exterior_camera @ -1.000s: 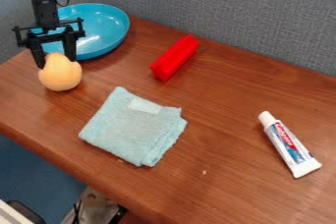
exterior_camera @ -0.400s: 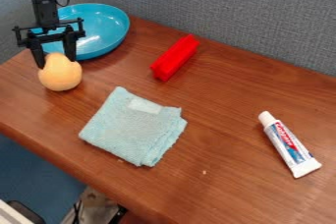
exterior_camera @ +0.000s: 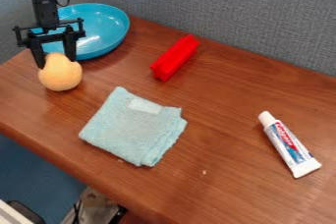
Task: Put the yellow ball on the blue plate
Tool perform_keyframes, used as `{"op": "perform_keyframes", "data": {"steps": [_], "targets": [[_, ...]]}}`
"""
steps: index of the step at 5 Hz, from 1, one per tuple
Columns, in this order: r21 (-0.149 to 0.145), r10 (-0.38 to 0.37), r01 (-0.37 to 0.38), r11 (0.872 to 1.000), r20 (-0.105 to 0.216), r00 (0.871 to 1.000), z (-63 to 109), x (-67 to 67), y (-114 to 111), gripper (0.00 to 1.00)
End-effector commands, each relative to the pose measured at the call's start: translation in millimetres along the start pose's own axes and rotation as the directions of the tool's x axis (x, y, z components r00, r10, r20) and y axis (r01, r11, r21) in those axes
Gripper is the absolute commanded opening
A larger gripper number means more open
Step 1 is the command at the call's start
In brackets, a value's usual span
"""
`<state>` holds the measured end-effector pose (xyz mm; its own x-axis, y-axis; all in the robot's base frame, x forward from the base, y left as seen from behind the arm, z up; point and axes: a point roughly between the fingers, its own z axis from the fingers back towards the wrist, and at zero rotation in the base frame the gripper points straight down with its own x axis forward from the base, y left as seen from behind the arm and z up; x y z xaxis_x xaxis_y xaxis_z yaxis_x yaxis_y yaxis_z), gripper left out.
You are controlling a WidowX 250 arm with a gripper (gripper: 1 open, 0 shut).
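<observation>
Black and slender, the gripper (exterior_camera: pixel 53 51) hangs down over the far left corner of the desk (exterior_camera: pixel 223 159), its two fingers (exterior_camera: pixel 33 49) set apart on either side of the top of the yellow ball (exterior_camera: pixel 58 74). The fingertips reach down to the ball's upper part and look to be at its sides, yet whether they truly press on it or only bracket it cannot be told from this view. The ball itself sits on the wood, small end up, with its underside resting on the surface.

Just behind the ball and the gripper lies the blue plate (exterior_camera: pixel 108 31), a glossy shallow dish near the back edge of the desk; the arm's dark column rises in front of its left part. The ball is beside the plate, toward the viewer, not in it.

Further right, well apart from the ball, a red block (exterior_camera: pixel 174 57) lies at a slant on the wood. Nearer the front, a pale teal folded cloth (exterior_camera: pixel 134 126) lies flat in the middle of the desk. At the right side, a white toothpaste tube (exterior_camera: pixel 288 142) with red and blue print lies slantwise, its cap end pointing toward the back.
</observation>
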<state>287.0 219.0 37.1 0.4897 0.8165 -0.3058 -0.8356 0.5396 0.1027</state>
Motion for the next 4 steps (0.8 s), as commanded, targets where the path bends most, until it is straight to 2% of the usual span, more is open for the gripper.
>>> {"op": "perform_keyframes", "data": {"steps": [1,4], "targets": [[0.003,-0.015,0.015,1.000,-0.042,0.999,-13.5,-1.9,-1.6,0.00],[0.008,-0.035,0.036,0.999,-0.060,0.998,-9.8,-5.8,-2.6,0.00]]}}
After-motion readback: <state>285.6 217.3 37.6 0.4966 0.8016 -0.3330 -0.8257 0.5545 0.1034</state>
